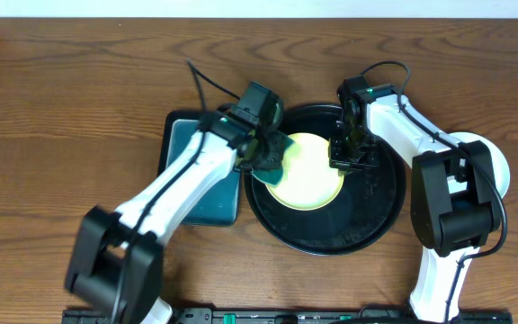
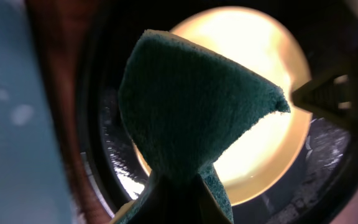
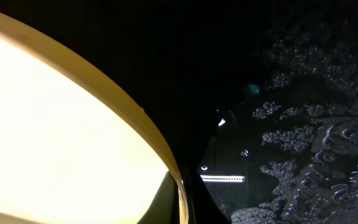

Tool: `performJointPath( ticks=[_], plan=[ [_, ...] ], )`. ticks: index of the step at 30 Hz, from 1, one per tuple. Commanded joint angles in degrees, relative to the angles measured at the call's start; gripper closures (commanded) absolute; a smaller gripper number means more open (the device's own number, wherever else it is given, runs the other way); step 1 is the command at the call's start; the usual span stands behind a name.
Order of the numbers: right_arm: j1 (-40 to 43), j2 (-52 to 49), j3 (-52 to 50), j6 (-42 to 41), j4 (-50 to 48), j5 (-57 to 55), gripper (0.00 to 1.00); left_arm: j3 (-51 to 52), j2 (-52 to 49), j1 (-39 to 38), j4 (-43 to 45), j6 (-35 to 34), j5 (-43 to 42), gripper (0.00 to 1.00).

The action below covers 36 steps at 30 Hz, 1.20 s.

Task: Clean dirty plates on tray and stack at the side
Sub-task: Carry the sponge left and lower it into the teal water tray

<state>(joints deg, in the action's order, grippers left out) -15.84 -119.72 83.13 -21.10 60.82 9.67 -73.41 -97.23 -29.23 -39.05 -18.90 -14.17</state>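
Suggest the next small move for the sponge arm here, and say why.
Probably carry the left gripper's sponge left, away from the yellow plate, to the blue tray: the sponge hangs over the plate's left edge, while the right gripper pinches the opposite rim, steadying it in the black tray.

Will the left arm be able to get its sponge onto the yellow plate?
Probably yes: the sponge held by the left arm hangs over the left edge of the yellow plate, with nothing between them.
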Motion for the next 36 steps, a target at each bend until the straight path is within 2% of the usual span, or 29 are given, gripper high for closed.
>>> performJointPath(
  ticks=[1, 7, 20, 36],
  plan=[
    [-0.3, -0.8, -1.6, -1.6, -0.4, -5.2, 0.99, 0.4, 3.7, 1.4, -1.2, 1.3, 4.5, 0.92],
    [-0.3, -0.8, -1.6, -1.6, -0.4, -5.2, 0.99, 0.4, 6.7, 5.8, -4.2, 2.4, 5.9, 0.92],
    [-0.3, -0.8, -1.6, -1.6, -0.3, -5.2, 0.99, 1.4, 6.6, 16.5, -6.6, 6.7, 8.0, 0.92],
    [-0.4, -0.8, -1.6, -1.6, -0.3, -5.2, 0.99, 5.7, 4.6, 18.3, -4.7, 7.7, 9.1, 0.92]
  ],
)
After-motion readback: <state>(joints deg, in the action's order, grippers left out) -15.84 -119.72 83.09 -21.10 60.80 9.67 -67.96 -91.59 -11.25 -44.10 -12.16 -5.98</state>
